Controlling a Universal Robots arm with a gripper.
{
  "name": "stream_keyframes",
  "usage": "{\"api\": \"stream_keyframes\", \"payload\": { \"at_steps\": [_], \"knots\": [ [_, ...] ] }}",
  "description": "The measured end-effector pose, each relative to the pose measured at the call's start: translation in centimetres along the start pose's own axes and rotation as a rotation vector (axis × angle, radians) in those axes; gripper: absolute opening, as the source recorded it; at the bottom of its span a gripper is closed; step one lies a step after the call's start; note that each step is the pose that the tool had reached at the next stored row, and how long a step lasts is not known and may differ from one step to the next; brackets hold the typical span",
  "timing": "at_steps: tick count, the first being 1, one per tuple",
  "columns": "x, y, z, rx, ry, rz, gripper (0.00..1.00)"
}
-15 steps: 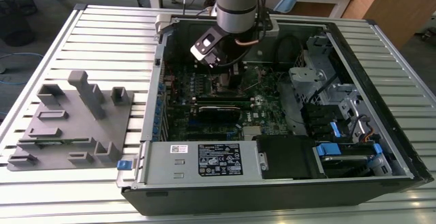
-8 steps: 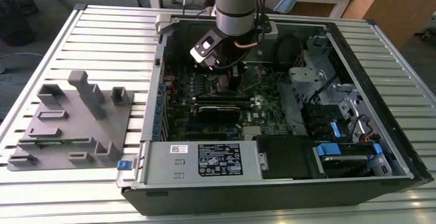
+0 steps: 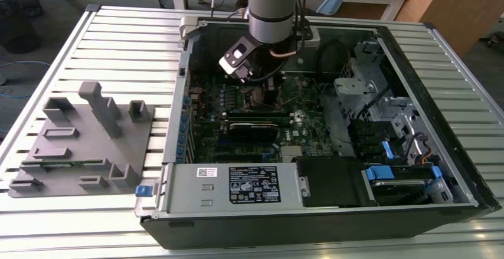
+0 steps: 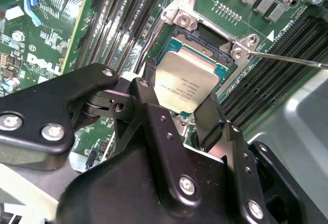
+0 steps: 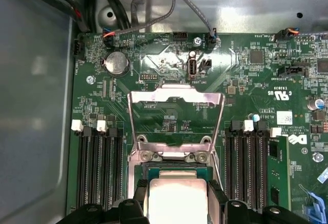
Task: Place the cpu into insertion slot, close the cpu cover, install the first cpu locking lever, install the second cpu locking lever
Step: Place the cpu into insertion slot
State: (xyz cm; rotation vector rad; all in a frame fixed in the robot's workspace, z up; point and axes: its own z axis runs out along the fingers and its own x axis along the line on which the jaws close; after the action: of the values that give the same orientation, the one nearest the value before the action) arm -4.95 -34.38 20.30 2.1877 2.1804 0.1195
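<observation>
Arm: the grey robot arm (image 3: 272,11) comes down from the upper middle of the exterior view into the open computer case (image 3: 315,230).
Gripper: the gripper (image 4: 179,86) is low over the green motherboard (image 5: 246,80). Its black fingers (image 4: 207,114) are narrowed onto two opposite edges of the cpu.
Cpu: the cpu (image 4: 187,78) lies flat between the fingers with its silver-grey top up. It is directly over the insertion slot, square with it. Whether it is fully seated cannot be told. In the first wrist view the cpu (image 5: 177,203) has a fingertip against each side.
Insertion slot: the insertion slot (image 4: 202,38) shows its dark recess and silvery rim just past the chip's far edge.
Cpu cover: the cpu cover (image 5: 177,97) is swung open, standing up from its hinge beside the socket. Green board shows through its square window.
Lever: a thin metal lever rod (image 4: 287,59) runs out from one socket corner, away from the chip.
Memory slots: long black memory slots (image 5: 97,167) flank the socket on both sides.
Case: the white-labelled power supply (image 3: 236,185) fills the lower middle of the exterior view.
Table: a grey fixture tray (image 3: 87,147) sits at the exterior view's left on the slatted table (image 3: 63,223), close beside the case.
</observation>
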Motion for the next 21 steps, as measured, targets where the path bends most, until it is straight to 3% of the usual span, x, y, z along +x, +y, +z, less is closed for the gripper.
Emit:
{"api": "stream_keyframes", "payload": {
  "at_steps": [9,21],
  "knots": [
    [0.00,-0.13,0.63,0.0000,-0.0003,0.003,0.54],
    [0.36,-0.35,0.91,0.0000,0.0030,0.004,0.54]
  ]
}}
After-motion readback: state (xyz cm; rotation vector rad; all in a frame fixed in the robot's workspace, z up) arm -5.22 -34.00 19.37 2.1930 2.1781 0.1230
